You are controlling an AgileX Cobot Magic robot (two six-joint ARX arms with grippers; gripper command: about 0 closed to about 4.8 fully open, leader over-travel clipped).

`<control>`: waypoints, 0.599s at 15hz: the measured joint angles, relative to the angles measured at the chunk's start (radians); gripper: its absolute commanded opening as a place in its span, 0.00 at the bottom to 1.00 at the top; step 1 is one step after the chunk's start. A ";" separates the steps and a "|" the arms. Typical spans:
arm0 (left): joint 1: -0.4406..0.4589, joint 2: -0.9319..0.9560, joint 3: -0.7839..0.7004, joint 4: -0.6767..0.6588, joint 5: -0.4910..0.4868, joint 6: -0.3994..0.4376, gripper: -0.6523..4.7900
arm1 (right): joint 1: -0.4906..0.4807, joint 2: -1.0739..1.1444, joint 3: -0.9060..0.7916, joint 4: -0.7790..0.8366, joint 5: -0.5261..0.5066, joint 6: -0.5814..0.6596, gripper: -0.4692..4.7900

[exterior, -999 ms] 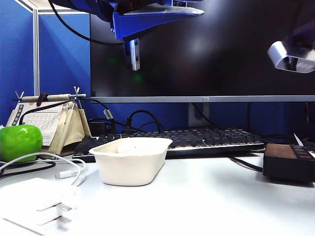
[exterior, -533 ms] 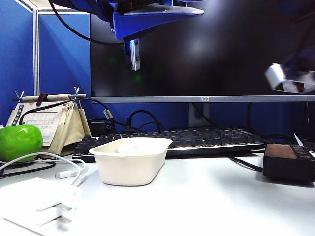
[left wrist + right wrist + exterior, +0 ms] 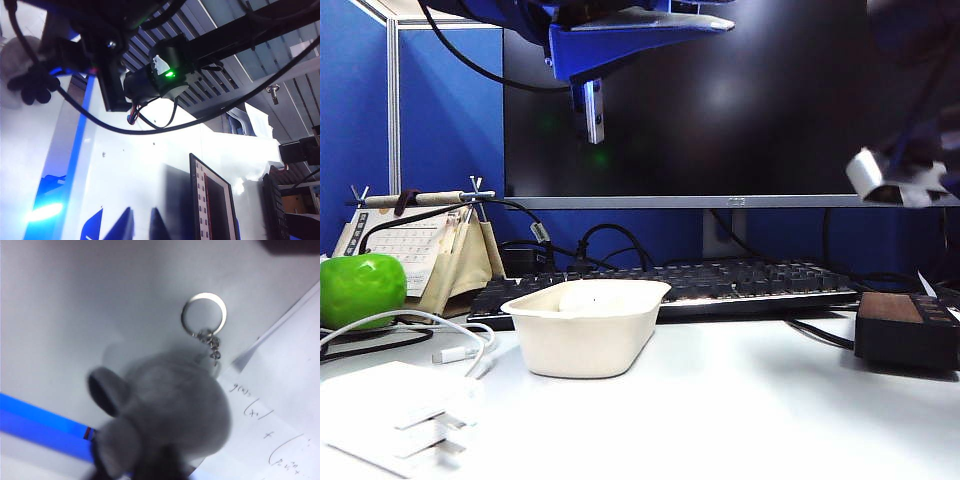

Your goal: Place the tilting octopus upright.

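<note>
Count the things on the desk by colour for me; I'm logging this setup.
White: 3 – tray, charger, cable
Black: 3 – keyboard, box, monitor
Green: 1 – apple
Beige: 1 – calendar stand
Grey: 1 – octopus, lying beside paper
Total: 9

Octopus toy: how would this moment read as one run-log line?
octopus: on table by paper | right pincer: close above octopus, grip unclear | left pincer: raised high at left, nearly closed, empty
</note>
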 measured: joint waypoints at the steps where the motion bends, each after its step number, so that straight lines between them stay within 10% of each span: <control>1: 0.000 0.000 0.000 0.000 0.000 0.000 0.22 | 0.000 0.008 0.000 -0.003 0.000 -0.001 0.10; 9: 0.000 0.000 0.000 0.000 0.000 0.000 0.22 | 0.000 0.021 0.000 0.087 0.182 -0.012 0.09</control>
